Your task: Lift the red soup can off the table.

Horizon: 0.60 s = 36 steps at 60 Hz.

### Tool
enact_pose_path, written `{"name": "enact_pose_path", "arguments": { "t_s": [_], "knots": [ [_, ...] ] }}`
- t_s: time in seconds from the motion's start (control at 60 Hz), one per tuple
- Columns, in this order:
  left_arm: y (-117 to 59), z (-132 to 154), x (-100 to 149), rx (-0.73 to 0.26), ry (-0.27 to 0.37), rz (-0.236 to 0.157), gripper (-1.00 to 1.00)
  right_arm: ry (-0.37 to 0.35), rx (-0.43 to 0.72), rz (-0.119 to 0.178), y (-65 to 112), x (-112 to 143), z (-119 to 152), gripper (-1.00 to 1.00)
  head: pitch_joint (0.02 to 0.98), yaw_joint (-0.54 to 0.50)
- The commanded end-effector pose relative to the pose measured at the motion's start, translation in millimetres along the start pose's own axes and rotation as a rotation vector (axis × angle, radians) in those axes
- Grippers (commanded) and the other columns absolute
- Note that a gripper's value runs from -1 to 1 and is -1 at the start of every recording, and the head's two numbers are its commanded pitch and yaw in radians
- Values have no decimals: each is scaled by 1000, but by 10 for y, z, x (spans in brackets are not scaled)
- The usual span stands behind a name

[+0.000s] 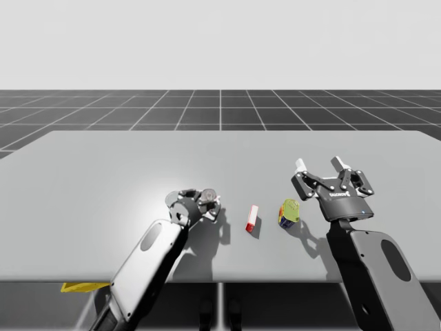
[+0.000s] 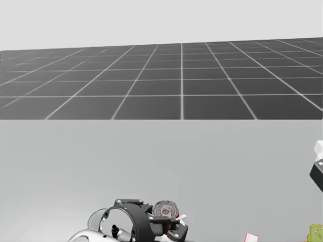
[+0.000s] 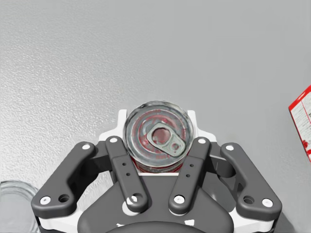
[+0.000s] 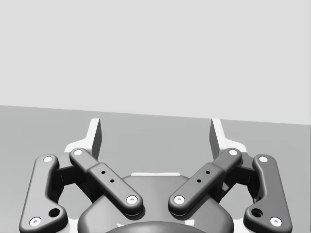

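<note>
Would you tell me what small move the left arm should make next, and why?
Probably lift my left gripper straight up without loosening it: its two fingers clamp the red soup can from both sides, so, as I judge it, only the rise off the table remains.

Bare counter (image 1: 103, 165) runs to the far edge. Near the front edge, a red box (image 1: 252, 218) and a green item (image 1: 289, 212) stand just apart, right of the left claw (image 1: 205, 201).

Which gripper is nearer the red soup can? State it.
Left. My left gripper is shut on the red soup can; my right gripper hangs open off to its right.
</note>
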Motion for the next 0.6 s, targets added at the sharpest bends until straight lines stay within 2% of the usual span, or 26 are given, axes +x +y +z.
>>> {"name": "enact_pose_path", "arguments": {
  "t_s": [0.017, 0.233, 0.333, 0.4, 0.5, 0.55, 0.6],
  "knots": [
    [-150, 104, 174, -105, -23, -32, 1000, 0, 1, 0, -10, 1, 0, -1000, 451, 90],
    [-139, 421, 532, -100, -127, -44, 1000, -4, 5, 4, -19, -4, -8, -1000, 454, 90],
    [-136, 564, 699, -91, -175, -56, 1000, -13, 9, -4, -31, -1, -7, -1000, 454, 92],
    [-142, 683, 848, -76, -222, -78, 1000, -13, 14, 4, -24, -7, -6, -1000, 453, 93],
    [-161, 834, 1027, -59, -277, -107, 1000, -9, 15, 2, -21, -3, -4, -1000, 450, 92],
    [-174, 944, 1148, -53, -314, -119, 1000, -12, 12, 37, -24, -4, -1, -1000, 448, 92],
    [-182, 1036, 1245, -41, -351, -127, 1000, -14, 12, 27, -25, -7, 0, -1000, 448, 93]
  ]
}}
